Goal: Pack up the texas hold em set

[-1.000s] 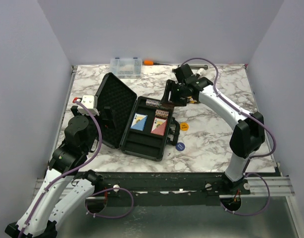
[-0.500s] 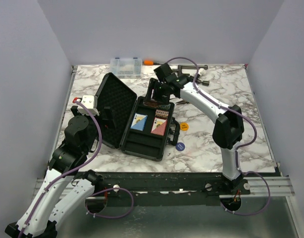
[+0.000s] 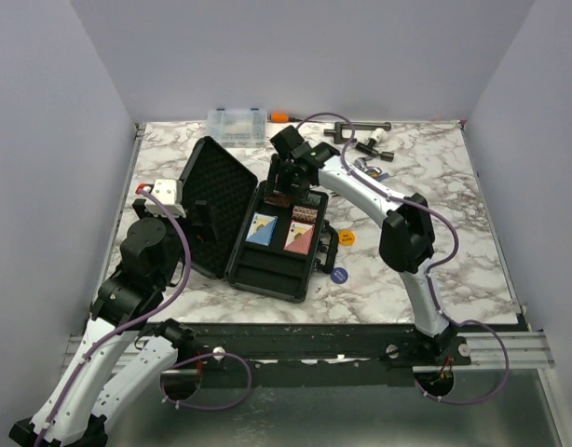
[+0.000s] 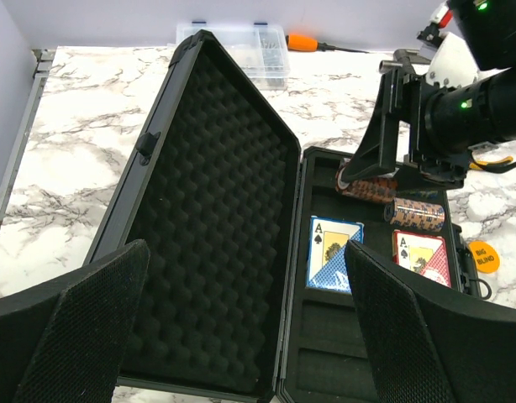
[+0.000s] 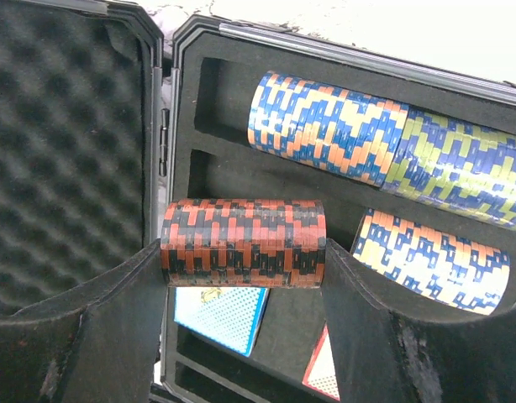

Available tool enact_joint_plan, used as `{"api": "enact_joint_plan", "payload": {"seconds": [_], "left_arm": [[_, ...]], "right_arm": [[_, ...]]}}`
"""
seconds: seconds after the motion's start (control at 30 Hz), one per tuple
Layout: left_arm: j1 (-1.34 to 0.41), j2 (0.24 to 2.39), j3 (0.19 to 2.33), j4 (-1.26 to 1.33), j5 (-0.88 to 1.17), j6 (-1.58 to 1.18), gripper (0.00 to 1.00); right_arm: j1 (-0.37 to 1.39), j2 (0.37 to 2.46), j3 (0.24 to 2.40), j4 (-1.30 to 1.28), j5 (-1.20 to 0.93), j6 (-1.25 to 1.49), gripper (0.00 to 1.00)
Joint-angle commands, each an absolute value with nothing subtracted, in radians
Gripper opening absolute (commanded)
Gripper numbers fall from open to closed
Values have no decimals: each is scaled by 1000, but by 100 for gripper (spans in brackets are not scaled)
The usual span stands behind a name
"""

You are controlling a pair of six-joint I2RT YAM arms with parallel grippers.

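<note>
The black case (image 3: 232, 270) lies open, its foam lid (image 4: 207, 235) raised at the left. A blue deck (image 3: 261, 229) and a red deck (image 3: 300, 237) sit in its base. My right gripper (image 5: 243, 252) is shut on a red-and-black chip roll (image 5: 243, 242), held just above the case's far left slots. Three more chip rolls (image 5: 325, 126) lie in the slots beside it. An orange disc (image 3: 347, 237) and a blue disc (image 3: 338, 275) rest on the table right of the case. My left gripper (image 4: 245, 260) hangs wide open over the case's near left, holding nothing.
A small clear organiser box (image 3: 237, 124) and an orange-handled tool (image 3: 281, 117) lie along the back edge. Black and white tools (image 3: 365, 142) are scattered at the back right. Walls close in the table on three sides.
My right arm has swung left from beside the case's far right corner to above its far left slots. The left arm has not moved.
</note>
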State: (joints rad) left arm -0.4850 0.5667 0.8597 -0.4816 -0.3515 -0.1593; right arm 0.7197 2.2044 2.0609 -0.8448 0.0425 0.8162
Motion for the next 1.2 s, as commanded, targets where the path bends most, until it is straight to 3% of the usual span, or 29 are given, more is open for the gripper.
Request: {"api": "enact_joint_plan", "payload": {"seconds": [0.0,1.07,1.17], "left_arm": [[-478,569,861,-495,-334,-163,98],[-471,581,862,-495,-324,-163,98],[-471,579,862,-495,-324,-163,98]], "right_arm": [[735,2238,2127,-869,96,840,1],[781,2376,2252,-1082,341,791,1],[780,2379,2255,-1073,312,785,9]]}}
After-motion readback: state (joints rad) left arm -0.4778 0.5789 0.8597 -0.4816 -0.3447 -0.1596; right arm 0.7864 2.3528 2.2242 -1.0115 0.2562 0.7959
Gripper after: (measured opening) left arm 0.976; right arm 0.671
